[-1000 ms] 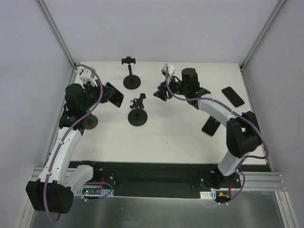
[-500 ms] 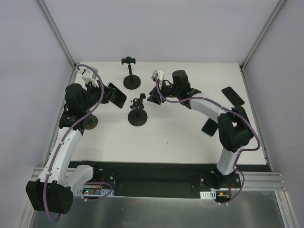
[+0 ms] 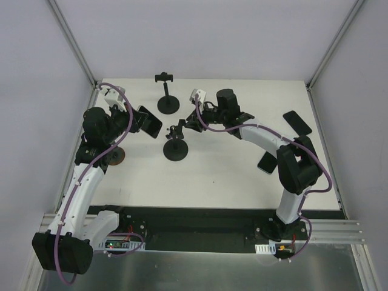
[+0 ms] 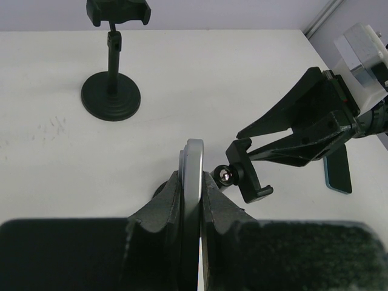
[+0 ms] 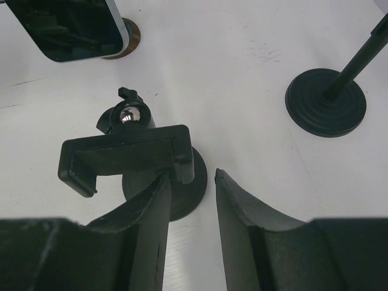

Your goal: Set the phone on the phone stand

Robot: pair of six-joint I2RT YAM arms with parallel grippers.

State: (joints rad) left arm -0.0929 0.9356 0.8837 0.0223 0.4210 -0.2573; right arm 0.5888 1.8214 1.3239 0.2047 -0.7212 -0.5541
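My left gripper (image 4: pixel 193 183) pinches the phone (image 4: pixel 194 154) edge-on, just left of the phone stand (image 4: pixel 247 174) (right gripper (image 5: pixel 193 182) spread beside it).

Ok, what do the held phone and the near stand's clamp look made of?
The phone: glossy glass face with reflections; pale rim, likely metal. The stand clamp: matte black, probably moulded plastic, no glare. Its ball joint: polished metal, bright mirror highlight.

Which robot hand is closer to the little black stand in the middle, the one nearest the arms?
Right. The right gripper is right at the clamp of the near stand, fingers open. The left gripper holds the phone off to that stand's left, apart from it.
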